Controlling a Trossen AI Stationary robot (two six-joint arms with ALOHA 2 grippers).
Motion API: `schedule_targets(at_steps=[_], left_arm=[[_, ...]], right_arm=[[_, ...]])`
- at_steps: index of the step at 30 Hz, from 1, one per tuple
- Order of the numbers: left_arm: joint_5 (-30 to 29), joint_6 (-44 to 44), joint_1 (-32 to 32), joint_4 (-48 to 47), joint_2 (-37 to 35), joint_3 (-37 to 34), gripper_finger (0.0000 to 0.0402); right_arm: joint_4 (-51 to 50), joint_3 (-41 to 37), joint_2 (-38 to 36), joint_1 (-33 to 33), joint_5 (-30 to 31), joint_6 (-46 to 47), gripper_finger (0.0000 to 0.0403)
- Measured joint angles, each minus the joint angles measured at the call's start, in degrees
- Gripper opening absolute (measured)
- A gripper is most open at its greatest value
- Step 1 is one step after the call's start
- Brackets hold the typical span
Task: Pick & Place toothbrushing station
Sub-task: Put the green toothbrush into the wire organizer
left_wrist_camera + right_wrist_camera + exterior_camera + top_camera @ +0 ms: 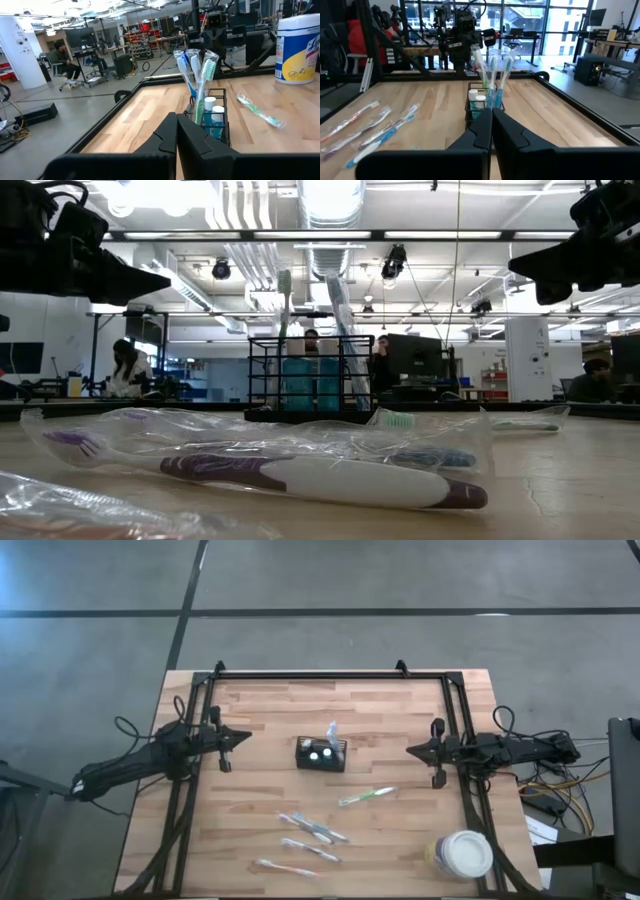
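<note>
We see the toothbrushing station (321, 755), a small black mesh caddy, standing upright near the middle of the wooden table (270, 720), roughly midway between the two arms. It holds wrapped toothbrushes (196, 70) standing on end and two small bottles with white caps (213, 107). The left gripper (243, 737) hovers over the table to the caddy's left, well apart from it, its fingers (165, 140) pressed together and holding nothing. The right gripper (412, 750) hangs on the opposite side, also clear of the caddy, its fingers (487, 131) likewise closed on nothing. Both point inward toward the caddy. Nearer the table's front edge lie several wrapped toothbrushes: a green one (367, 797) just right of the caddy's front, and four more (312, 829) grouped below it. A round white tub with a yellow label (461, 855) stands at the front right corner. In the low view, people (127, 368) sit at desks in the room behind.
</note>
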Motion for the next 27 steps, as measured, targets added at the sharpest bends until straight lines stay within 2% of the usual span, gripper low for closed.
schedule_targets(at_steps=[10, 15, 21, 27], left_arm=[[0.0, -0.1, 0.0, 0.8, 0.0, -0.1, 0.0008], [0.1, -0.2, 0.0, 1.2, 0.0, -0.2, 0.0009], [0.1, -0.2, 0.0, 1.3, 0.0, -0.2, 0.001], [0.1, -0.4, 0.0, 1.4, 0.0, -0.2, 0.0009]], right_arm=[[0.1, 0.0, 0.2, 0.0, 0.0, 0.9, 0.0008], [0.0, 2.8, 4.1, 0.0, -0.1, 2.1, 0.0008], [-2.7, 12.0, 18.0, 0.0, -0.4, 4.7, 0.0014], [-17.8, 25.1, 38.0, 0.0, -0.9, 12.3, 0.0062]])
